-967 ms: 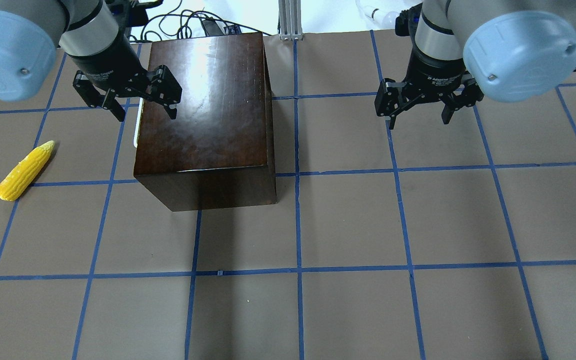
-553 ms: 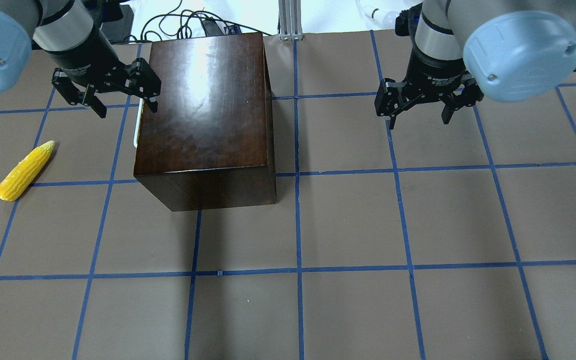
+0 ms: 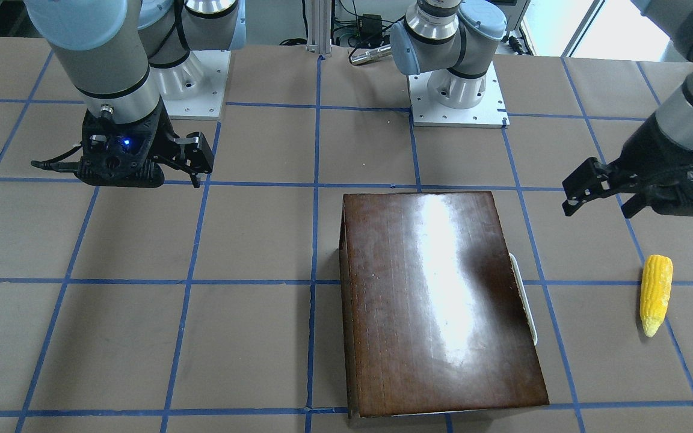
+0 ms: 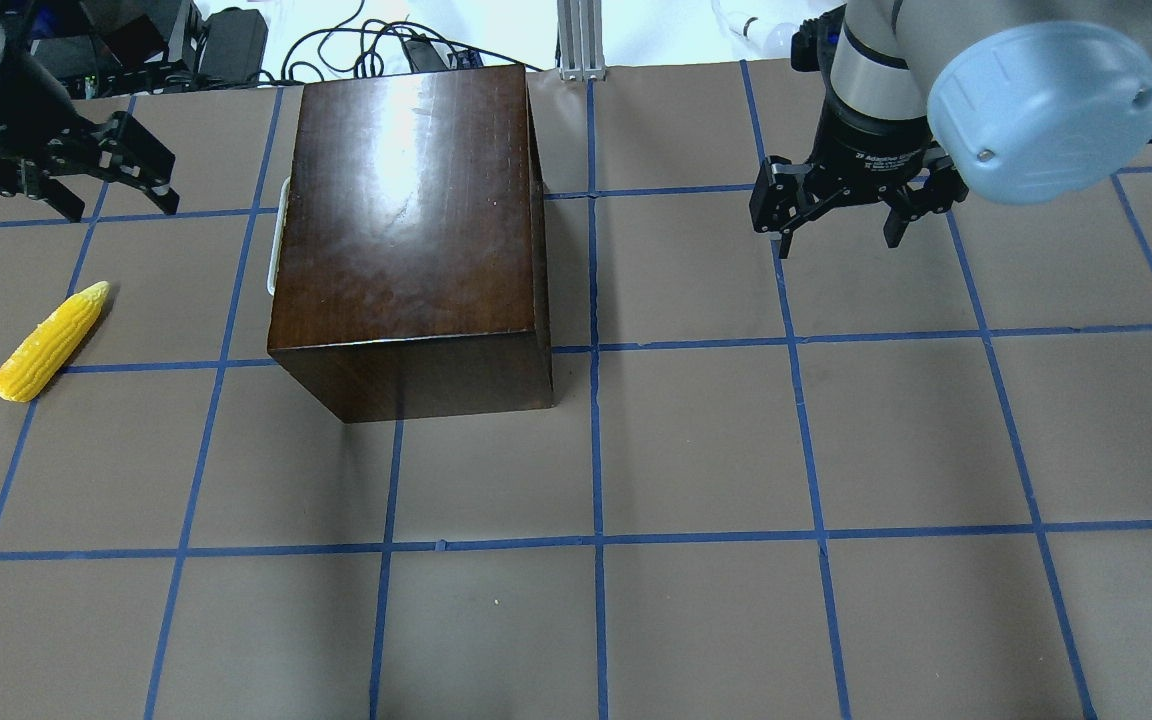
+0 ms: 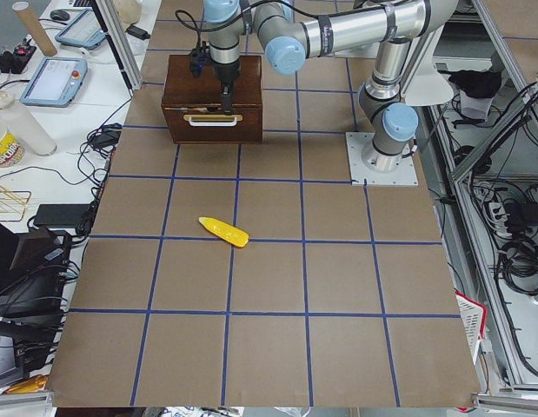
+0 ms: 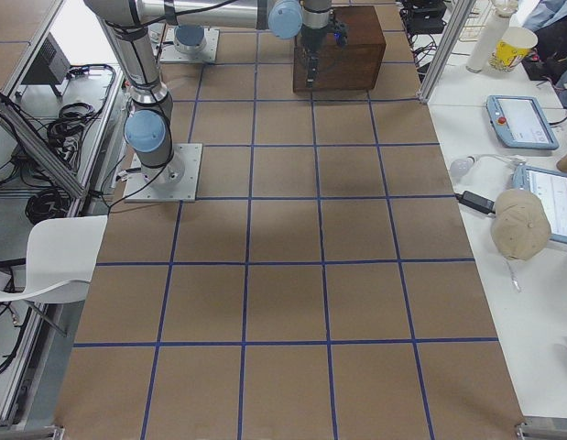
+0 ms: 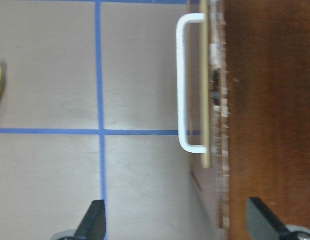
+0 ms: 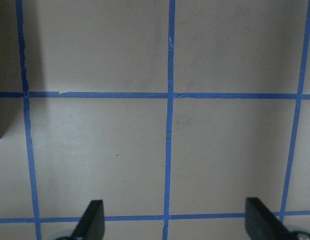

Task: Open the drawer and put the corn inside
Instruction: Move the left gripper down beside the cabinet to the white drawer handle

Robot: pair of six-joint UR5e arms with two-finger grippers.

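The dark brown box stands at the back left of the table. Its drawer is shut, and the white handle faces left; the handle also shows in the left wrist view. The yellow corn lies on the table left of the box, and it also shows in the front view. My left gripper is open and empty. It hangs above the table, left of the box and behind the corn. My right gripper is open and empty over bare table, right of the box.
The brown table cover carries a grid of blue tape. Cables and gear lie behind the box past the table's back edge. The two arm bases stand at the robot's side.
My left gripper has moved left, from over the box's left edge and the handle out toward the table's left side. It stays open. The right arm, the box and the corn have not moved.
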